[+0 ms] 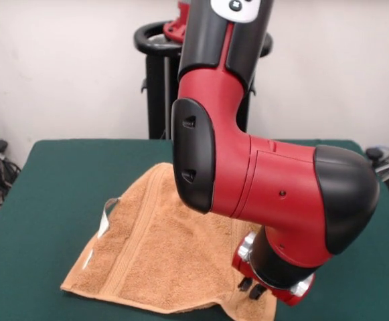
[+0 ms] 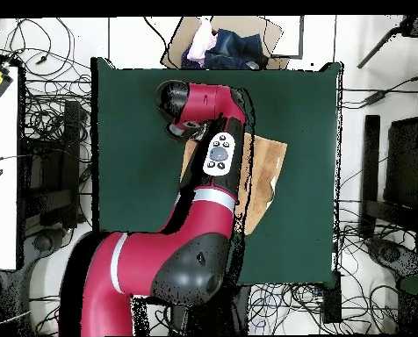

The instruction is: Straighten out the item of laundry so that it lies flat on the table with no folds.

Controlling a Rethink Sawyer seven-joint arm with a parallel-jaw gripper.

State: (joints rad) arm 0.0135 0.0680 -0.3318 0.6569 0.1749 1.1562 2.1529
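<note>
Nearest the front camera: tool [image 1: 254, 288] low over the towel's near edge, tips pointing down at the cloth. Two dark fingertips [image 1: 245, 284] show close together; whether they pinch terry or only rest on it I cannot tell. Likely placed there to take the near corner, where the hem curls.

Towel [image 1: 154, 257], orange-tan, lies mid-table, not flat, though its left edge lies down on the table, with a white tag [image 1: 105, 221] showing. Judged partly spread, folds remaining.

Arm [image 1: 261, 180] covers the towel's right side. Overhead, only a strip of towel [image 2: 263, 171] shows beside it.

Beyond, bare green table [image 1: 67, 174].
</note>
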